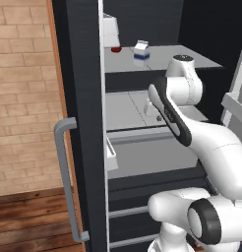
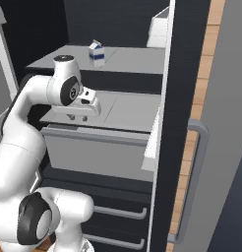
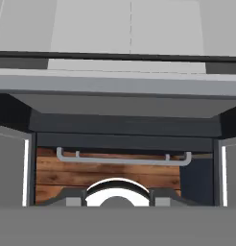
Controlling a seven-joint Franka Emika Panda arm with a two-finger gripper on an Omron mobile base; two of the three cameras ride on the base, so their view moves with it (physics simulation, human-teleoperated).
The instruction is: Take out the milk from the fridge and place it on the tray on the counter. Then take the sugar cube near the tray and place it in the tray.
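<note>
Inside, the fridge (image 1: 83, 74) stands open, and the milk (image 1: 140, 53) sits upright on the upper light grey shelf (image 1: 167, 61), well back from its front edge and apart from everything else. To its left in the left base view, against the open door, a plain white box (image 1: 110, 30) rests over something red (image 1: 115, 49); the right base view shows a different white bin, on the other door. Below lies a second grey shelf, and under it a wide grey drawer (image 2: 96, 150). The gripper (image 2: 77, 117) hangs low over that second shelf, with its white hand below the level of the upper shelf's edge, so the shelf front stands between it and the carton. Its fingers are apart. The door's grey bar handle (image 1: 66, 177) runs down its outer face. No writing can be read on the carton; only its dark blue band shows.
</note>
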